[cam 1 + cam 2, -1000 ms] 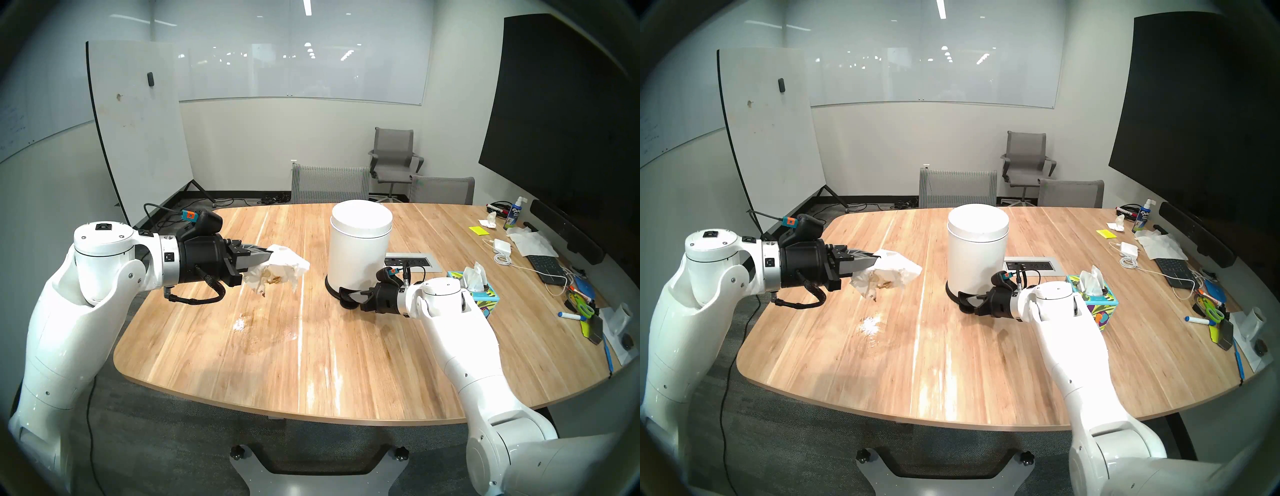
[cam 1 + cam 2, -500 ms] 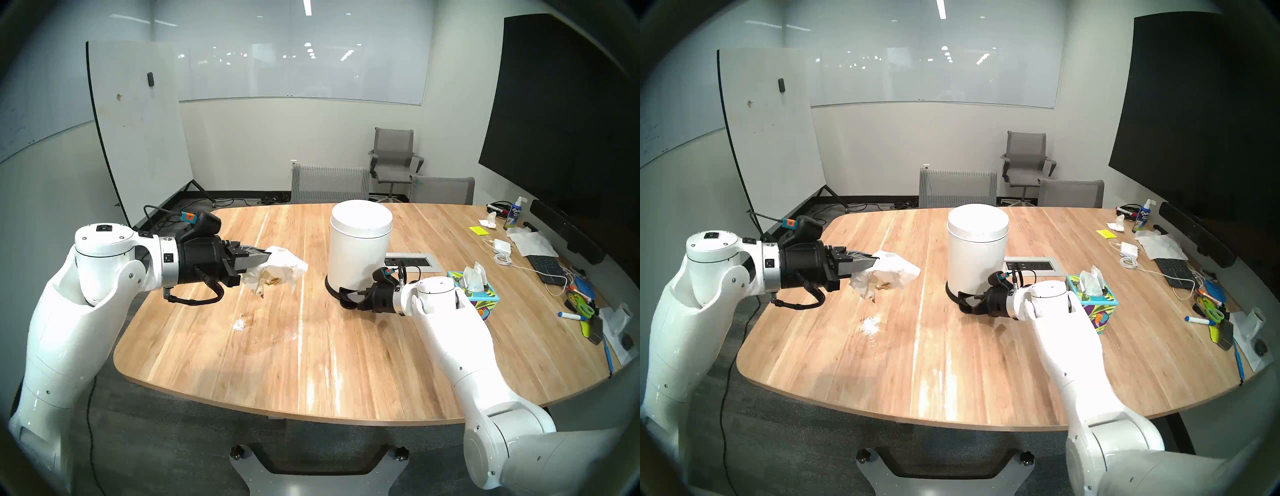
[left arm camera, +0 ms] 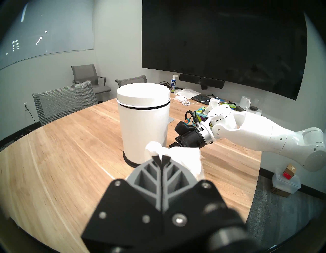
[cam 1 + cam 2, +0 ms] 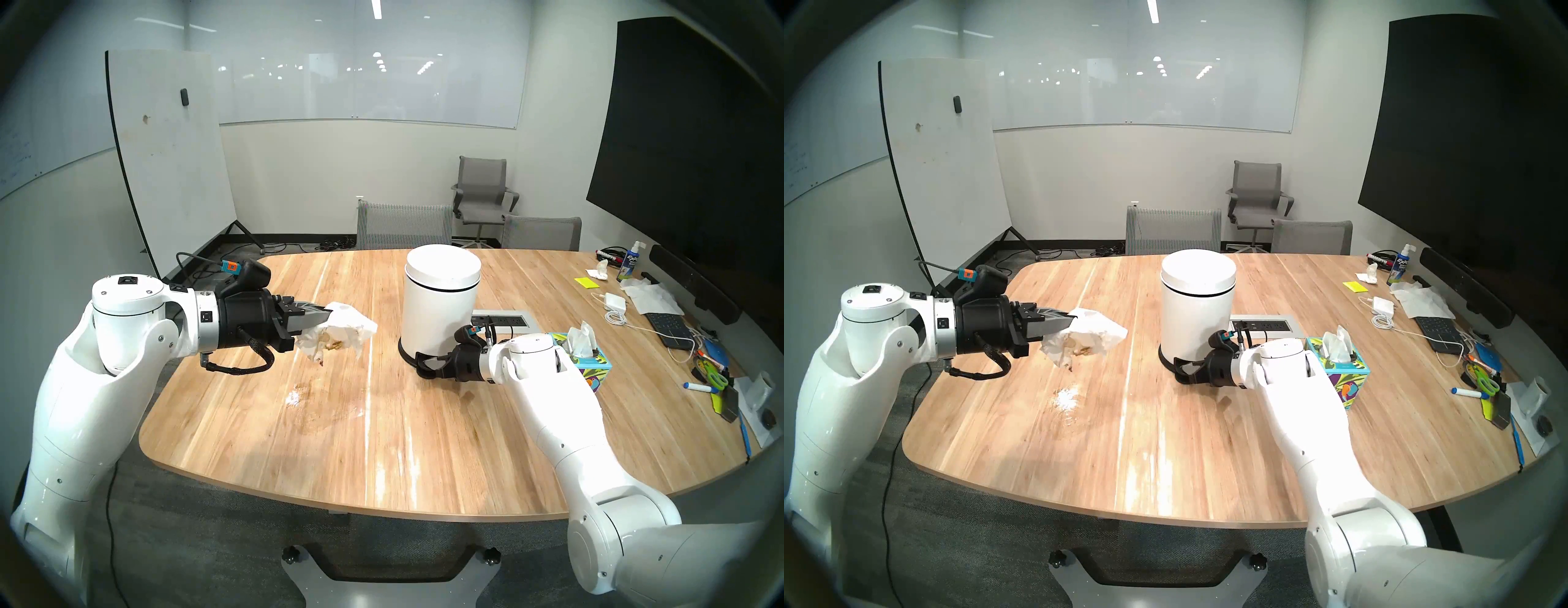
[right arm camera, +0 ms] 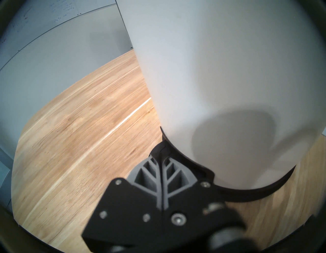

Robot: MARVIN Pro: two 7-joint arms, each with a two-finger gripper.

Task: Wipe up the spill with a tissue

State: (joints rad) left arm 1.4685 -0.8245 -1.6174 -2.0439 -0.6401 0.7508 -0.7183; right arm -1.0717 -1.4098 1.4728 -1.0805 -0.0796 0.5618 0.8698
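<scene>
My left gripper [image 4: 329,317] is shut on a crumpled white tissue [image 4: 345,335] with brown stains, held above the left part of the wooden table [image 4: 424,446]. The wrist view shows the fingertips [image 3: 161,158] pinching the tissue [image 3: 183,159]. The spill [image 4: 297,397] is a faint wet smear with whitish flecks on the table below and in front of the tissue, also seen as the spill [image 4: 1066,399]. My right gripper [image 4: 428,363] is shut, its tips [image 5: 161,156] down on the black pedal [image 5: 158,150] of the white bin [image 4: 439,305]. A dark gap shows under the bin's lid [image 4: 443,265].
A colourful tissue box [image 4: 581,352] stands just right of my right wrist. A grey outlet panel [image 4: 505,320] lies behind the bin. Keyboard [image 4: 668,329], charger, markers and scissors crowd the table's right edge. Chairs stand at the far side.
My right gripper pressed down slightly on the bin's pedal, where it already was, and the lid has lifted a crack. The left gripper with the tissue barely moved.
</scene>
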